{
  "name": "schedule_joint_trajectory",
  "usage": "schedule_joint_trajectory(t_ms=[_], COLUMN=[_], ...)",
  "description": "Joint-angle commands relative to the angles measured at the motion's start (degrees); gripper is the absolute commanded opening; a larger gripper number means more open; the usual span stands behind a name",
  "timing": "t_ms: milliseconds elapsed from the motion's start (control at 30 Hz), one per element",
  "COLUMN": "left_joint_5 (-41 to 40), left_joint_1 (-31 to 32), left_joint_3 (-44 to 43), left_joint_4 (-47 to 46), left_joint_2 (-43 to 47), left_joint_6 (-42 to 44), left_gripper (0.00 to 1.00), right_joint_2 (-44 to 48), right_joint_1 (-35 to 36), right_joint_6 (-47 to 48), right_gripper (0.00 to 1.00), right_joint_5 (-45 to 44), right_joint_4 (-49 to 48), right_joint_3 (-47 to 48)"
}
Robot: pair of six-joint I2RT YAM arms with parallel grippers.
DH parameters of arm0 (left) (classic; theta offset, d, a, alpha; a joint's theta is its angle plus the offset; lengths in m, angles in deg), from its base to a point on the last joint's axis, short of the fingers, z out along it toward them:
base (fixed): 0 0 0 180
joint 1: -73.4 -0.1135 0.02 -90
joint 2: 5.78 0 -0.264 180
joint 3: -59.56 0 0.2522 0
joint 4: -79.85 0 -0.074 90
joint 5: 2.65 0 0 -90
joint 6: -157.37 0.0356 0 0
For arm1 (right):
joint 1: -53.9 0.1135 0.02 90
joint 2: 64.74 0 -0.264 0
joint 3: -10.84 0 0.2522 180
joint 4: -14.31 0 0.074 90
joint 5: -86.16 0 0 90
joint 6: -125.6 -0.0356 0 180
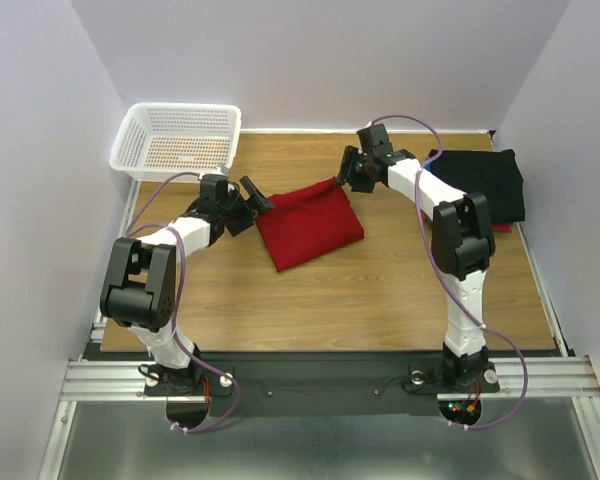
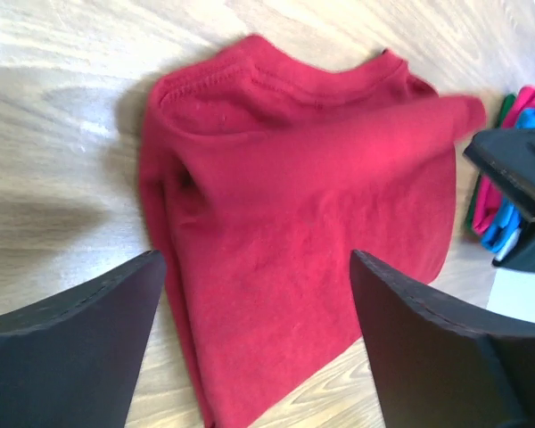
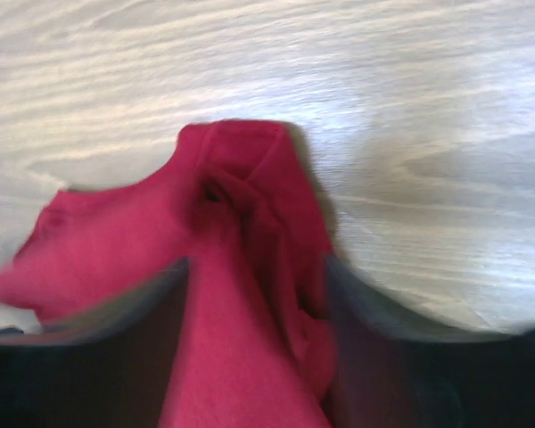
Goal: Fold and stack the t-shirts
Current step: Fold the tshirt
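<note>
A plain red t-shirt (image 1: 310, 228), folded into a rough rectangle, lies mid-table; it also fills the left wrist view (image 2: 294, 205). My left gripper (image 1: 257, 197) is open and empty, its jaws spread above the shirt's left edge (image 2: 259, 267). My right gripper (image 1: 345, 172) is at the shirt's far right corner. In the blurred right wrist view, bunched red cloth (image 3: 241, 178) runs between the right gripper's (image 3: 257, 276) jaws, and the corner is drawn up toward it. A stack of folded t-shirts with a black one on top (image 1: 485, 180) sits at the far right.
A white lattice basket (image 1: 175, 140) stands at the far left corner. Pink-red (image 2: 526, 98) and blue (image 2: 508, 223) folded cloth edges show at the right of the left wrist view. White walls enclose the wooden table (image 1: 380, 290) on three sides.
</note>
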Motion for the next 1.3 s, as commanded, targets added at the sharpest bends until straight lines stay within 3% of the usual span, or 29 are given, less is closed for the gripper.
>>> schedule_joint_trajectory(t_ms=[0,167,300,333,367,433,467,567,667,900,1067,1267], left_joint_5=[0.8,1.3,1.5,2.0,2.7,3.4,3.6,4.4,5.4,5.2,4.9,4.9], left_joint_1=[-0.5,0.1,0.8,0.9,0.9,1.1,1.1,1.2,1.2,1.1,1.0,0.4], left_joint_3=[-3.8,-2.1,-0.6,-0.5,-0.7,-1.3,-1.7,-3.7,-5.7,-11.8,-12.0,-10.2], left_joint_4=[-2.2,-2.5,-3.3,-3.4,-3.9,-4.6,-4.8,-4.8,-6.1,-5.9,-5.9,-6.6], left_joint_2=[2.4,6.9,8.1,7.9,7.1,6.0,4.6,1.0,-1.6,-11.4,-15.6,-16.6], left_joint_6=[1.6,1.7,1.7,1.6,1.5,1.5,1.5,1.9,2.2,3.9,3.9,3.8], left_gripper=[0.98,0.99,0.98,0.98,0.98,0.98,0.98,0.98,0.98,0.98,0.98,0.98], right_joint_2=[1.9,8.3,12.1,12.5,12.8,12.2,11.6,6.9,0.6,-11.8,-18.0,-18.8], right_joint_1=[-0.8,-0.7,-0.8,-0.8,-0.7,-0.6,-0.6,-0.3,-0.2,-1.7,-4.5,-5.5], right_joint_6=[2.1,5.6,6.0,5.7,5.3,3.8,3.3,2.8,1.8,-1.0,-2.2,0.3], right_gripper=[0.73,0.91,0.90,0.88,0.78,0.55,0.37,0.23,0.18,0.11,0.10,0.11], right_joint_5=[2.0,5.9,15.8,18.4,21.1,27.6,28.6,31.0,33.6,25.4,25.6,25.5], right_joint_4=[-2.6,-2.7,-4.1,-5.5,-6.7,-10.2,-10.8,-11.1,-11.1,-11.1,-11.1,-11.1], right_joint_3=[2.4,-1.7,-6.1,-7.9,-9.0,-10.4,-10.2,-5.9,-1.8,8.9,8.8,5.9])
